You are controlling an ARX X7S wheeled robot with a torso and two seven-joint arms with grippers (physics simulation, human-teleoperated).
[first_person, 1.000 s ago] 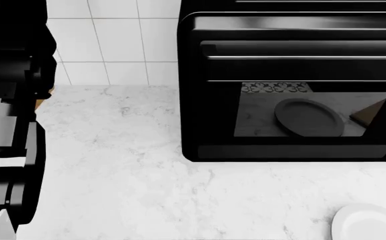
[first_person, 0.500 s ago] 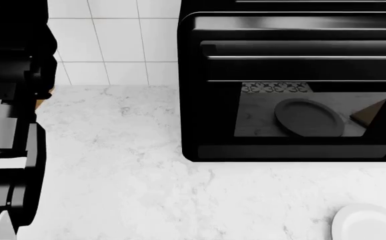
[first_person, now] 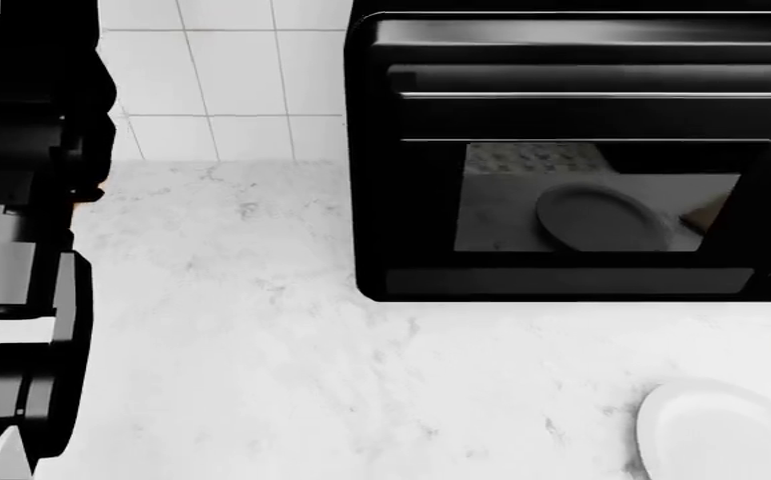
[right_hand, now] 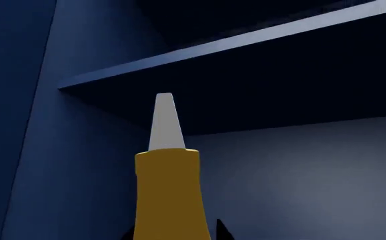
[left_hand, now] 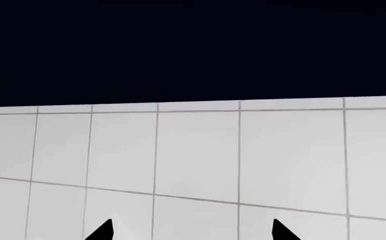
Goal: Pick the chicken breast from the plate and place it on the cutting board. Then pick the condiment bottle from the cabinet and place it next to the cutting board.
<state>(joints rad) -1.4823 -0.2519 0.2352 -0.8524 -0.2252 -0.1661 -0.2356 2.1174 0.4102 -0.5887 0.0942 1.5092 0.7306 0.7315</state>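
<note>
Inside the blue cabinet point(right_hand: 79, 165) we found our right gripper point(right_hand: 172, 235) pinching the upright condiment bottle point(right_hand: 169, 195), our left gripper point(left_hand: 191, 232) spread before white wall tiles point(left_hand: 193, 150)

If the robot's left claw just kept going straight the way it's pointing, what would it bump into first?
Most likely the white tiled wall. In the left wrist view the left gripper has its two fingertips apart, and only tiles show between and beyond them. The distance is hard to judge.
</note>
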